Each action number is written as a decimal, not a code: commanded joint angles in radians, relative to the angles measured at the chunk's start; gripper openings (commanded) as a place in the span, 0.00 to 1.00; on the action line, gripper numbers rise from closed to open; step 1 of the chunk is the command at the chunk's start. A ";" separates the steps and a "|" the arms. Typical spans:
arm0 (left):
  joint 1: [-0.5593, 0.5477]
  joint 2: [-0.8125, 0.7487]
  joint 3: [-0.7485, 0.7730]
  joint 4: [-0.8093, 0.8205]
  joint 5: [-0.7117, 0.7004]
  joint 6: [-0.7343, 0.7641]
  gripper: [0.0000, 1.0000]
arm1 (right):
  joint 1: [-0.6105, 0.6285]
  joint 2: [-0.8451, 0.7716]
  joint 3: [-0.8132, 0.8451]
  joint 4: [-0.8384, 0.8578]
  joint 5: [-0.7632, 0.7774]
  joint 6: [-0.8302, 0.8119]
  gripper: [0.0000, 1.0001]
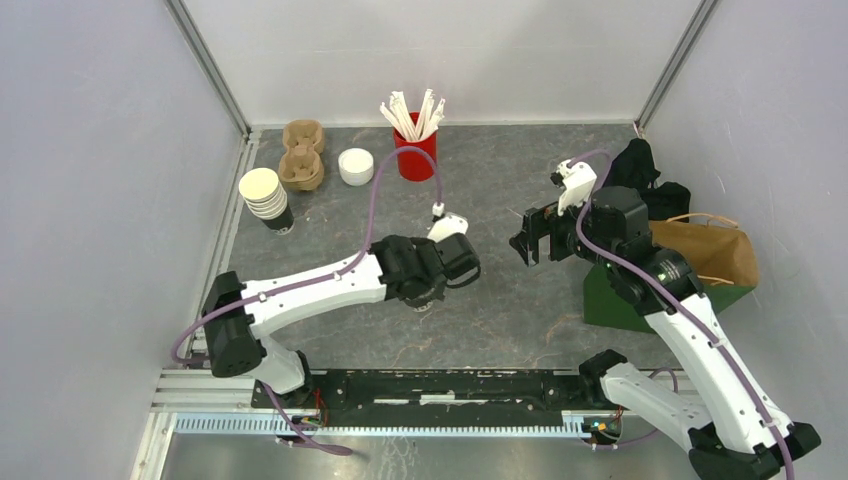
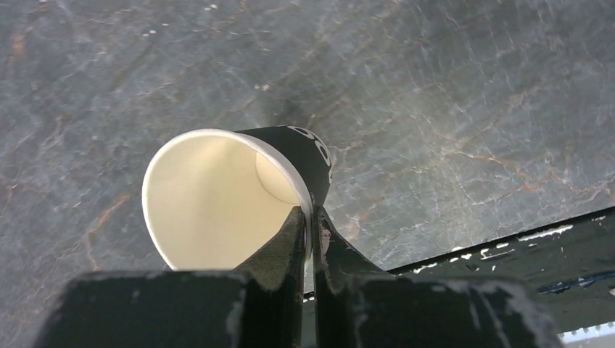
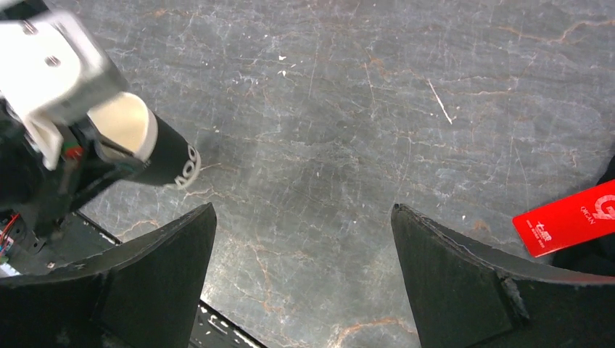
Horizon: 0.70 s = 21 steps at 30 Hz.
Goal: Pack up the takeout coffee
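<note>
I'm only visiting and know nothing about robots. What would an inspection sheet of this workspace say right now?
Surface: dark grey marbled table; no spills seen.
Job's things: lidded coffee cups, nothing seen; one lidless black cup is pinched by its rim.
Clutter: stack of lidless cups, cardboard carriers, white lids, red holder with white sticks, brown paper bag.
Grippers: left gripper shut on the cup's rim; right gripper open, holding nothing.
Cables: purple cable arches above the left arm; another runs along the right arm.
Surroundings: white walls on three sides.
</note>
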 commanded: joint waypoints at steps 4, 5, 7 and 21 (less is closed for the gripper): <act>-0.036 0.071 -0.047 0.143 -0.079 0.105 0.02 | -0.003 -0.069 -0.031 0.114 0.044 -0.021 0.97; -0.036 0.085 -0.043 0.142 -0.098 0.119 0.02 | -0.004 -0.073 -0.032 0.118 0.051 -0.019 0.98; -0.033 0.108 -0.022 0.146 -0.128 0.136 0.02 | -0.003 -0.079 -0.038 0.129 0.076 -0.013 0.98; -0.026 0.216 0.039 0.247 -0.077 0.224 0.25 | -0.003 -0.059 0.004 0.125 0.236 -0.065 0.98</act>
